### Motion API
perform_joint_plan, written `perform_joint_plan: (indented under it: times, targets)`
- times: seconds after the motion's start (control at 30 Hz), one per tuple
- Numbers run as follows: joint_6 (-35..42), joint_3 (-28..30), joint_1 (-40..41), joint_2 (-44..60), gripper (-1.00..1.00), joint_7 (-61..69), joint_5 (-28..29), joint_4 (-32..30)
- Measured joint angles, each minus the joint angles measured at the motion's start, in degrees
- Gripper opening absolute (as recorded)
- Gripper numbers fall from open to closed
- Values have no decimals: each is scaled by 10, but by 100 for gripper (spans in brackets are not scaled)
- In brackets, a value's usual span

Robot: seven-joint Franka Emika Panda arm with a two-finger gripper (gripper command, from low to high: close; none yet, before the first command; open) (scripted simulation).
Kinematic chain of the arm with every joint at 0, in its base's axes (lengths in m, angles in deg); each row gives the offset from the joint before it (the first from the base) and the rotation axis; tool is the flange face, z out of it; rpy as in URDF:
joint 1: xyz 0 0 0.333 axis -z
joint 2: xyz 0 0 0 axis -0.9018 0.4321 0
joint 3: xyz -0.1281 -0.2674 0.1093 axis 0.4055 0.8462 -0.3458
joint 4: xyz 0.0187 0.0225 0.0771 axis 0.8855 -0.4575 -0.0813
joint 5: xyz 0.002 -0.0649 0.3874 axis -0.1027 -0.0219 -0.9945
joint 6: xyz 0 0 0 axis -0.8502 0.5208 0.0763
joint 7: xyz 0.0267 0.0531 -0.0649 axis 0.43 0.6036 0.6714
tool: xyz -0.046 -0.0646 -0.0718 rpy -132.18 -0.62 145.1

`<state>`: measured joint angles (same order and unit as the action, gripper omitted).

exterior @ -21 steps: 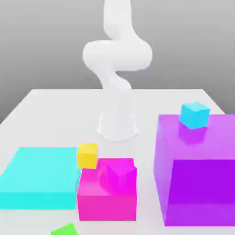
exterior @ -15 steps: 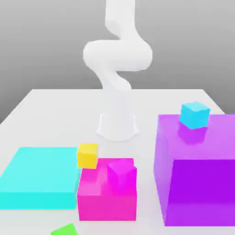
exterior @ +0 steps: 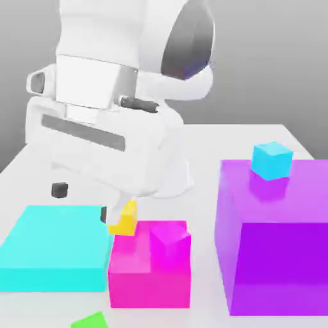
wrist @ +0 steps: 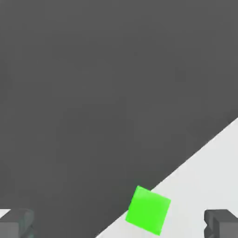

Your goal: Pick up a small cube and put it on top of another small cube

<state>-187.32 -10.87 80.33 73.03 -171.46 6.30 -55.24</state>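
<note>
The small green cube (exterior: 90, 320) lies at the table's front edge, cut off by the exterior view's lower border. In the hand view the green cube (wrist: 148, 210) lies far below, right at the table's edge, between the two dark fingertips (wrist: 16, 223). My gripper (exterior: 82, 202) hangs high above the cyan slab, open and holding nothing. A small yellow cube (exterior: 125, 219) sits on the magenta block's back left corner, partly covered by my hand. A small magenta cube (exterior: 170, 240) rests on the magenta block. On the purple block rests a small blue cube (exterior: 272, 160).
A flat cyan slab (exterior: 54, 246) lies at the exterior view's left. The magenta block (exterior: 150, 272) stands in the middle and a tall purple block (exterior: 275, 256) at the right. The white table (wrist: 209, 176) ends in a dark drop beside the green cube.
The arm has swung from upright at the back to forward and down. The hand now looms over the table's left half and covers part of the yellow cube. No cube has moved.
</note>
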Motion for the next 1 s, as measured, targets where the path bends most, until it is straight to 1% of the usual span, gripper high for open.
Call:
perform_joint_plan:
  times: [0.13, 0.3, 0.43, 0.47, 0.7, 0.83, 1.0]
  targets:
    - [-24, 6, 5, 79, 0, -46, -15, 4]
    - [-56, 7, 18, 174, 0, -86, -55, 9]
    - [-114, 15, 14, 256, 0, -99, -54, 24]
    - [-125, 18, 12, 270, -100, -101, -53, 26]
    - [-126, 17, 12, 270, -100, -101, -53, 26]
    - [-70, 8, 19, 199, -100, -92, -64, 11]
    - [-18, -10, 8, 105, -100, -39, -39, -39]
